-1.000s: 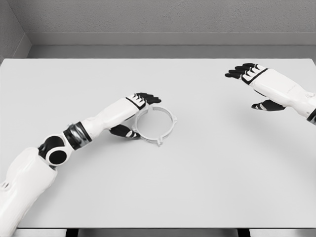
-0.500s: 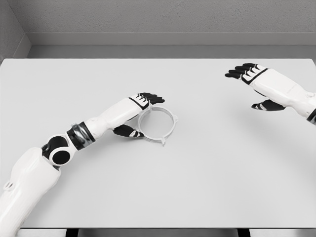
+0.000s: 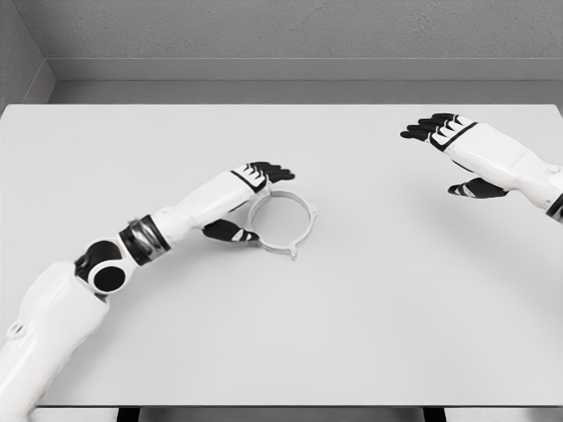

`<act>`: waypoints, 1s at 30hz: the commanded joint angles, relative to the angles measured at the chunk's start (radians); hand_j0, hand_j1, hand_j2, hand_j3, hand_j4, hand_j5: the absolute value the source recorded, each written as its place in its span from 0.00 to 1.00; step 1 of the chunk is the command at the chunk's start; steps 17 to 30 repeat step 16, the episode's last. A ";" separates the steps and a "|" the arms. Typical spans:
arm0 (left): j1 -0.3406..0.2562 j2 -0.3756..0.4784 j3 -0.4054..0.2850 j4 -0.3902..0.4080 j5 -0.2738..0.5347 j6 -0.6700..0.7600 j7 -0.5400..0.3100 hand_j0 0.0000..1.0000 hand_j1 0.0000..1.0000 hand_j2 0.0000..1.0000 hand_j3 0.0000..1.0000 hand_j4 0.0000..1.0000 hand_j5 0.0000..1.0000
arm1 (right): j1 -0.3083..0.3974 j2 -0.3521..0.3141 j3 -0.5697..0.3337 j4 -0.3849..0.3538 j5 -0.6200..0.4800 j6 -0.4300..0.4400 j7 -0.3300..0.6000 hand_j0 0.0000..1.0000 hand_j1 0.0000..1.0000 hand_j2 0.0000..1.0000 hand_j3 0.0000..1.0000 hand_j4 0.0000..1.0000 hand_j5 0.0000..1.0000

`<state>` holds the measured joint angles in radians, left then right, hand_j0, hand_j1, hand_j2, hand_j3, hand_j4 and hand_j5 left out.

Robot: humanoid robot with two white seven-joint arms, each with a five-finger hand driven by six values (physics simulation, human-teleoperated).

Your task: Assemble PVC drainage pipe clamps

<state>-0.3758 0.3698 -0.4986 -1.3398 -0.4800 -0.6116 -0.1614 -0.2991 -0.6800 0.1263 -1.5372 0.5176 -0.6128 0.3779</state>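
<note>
A white PVC clamp ring [image 3: 283, 222] with small lugs lies flat near the middle of the white table [image 3: 369, 308]. My left hand [image 3: 251, 200] is at the ring's left rim, black fingers [image 3: 271, 171] stretched over its far edge and the thumb [image 3: 230, 232] at its near left edge. The fingers are spread around the rim without closing on it. My right hand [image 3: 449, 149] hovers far to the right, fingers extended and holding nothing.
A grey wall [image 3: 281, 35] runs along the table's far edge. The table's near edge [image 3: 281, 406] crosses the bottom of the view.
My left hand has pushed slightly right and forward, and the clamp ring has slid a little to the right with it. The right arm has not moved.
</note>
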 commanded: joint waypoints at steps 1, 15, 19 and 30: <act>0.000 0.054 0.006 -0.039 0.015 0.001 0.002 1.00 1.00 1.00 1.00 1.00 1.00 | 0.000 -0.001 -0.001 0.000 -0.007 0.002 -0.001 1.00 1.00 1.00 1.00 1.00 1.00; 0.083 0.370 0.282 0.019 0.159 0.001 0.008 1.00 1.00 1.00 1.00 1.00 1.00 | 0.000 0.000 -0.001 -0.021 -0.007 0.002 0.001 1.00 1.00 1.00 1.00 1.00 1.00; 0.090 0.370 0.301 0.025 0.159 0.001 0.008 1.00 1.00 1.00 1.00 1.00 1.00 | 0.003 -0.001 0.001 -0.024 -0.007 0.002 -0.002 1.00 1.00 1.00 1.00 1.00 1.00; 0.090 0.370 0.301 0.025 0.159 0.001 0.008 1.00 1.00 1.00 1.00 1.00 1.00 | 0.003 -0.001 0.001 -0.024 -0.007 0.002 -0.002 1.00 1.00 1.00 1.00 1.00 1.00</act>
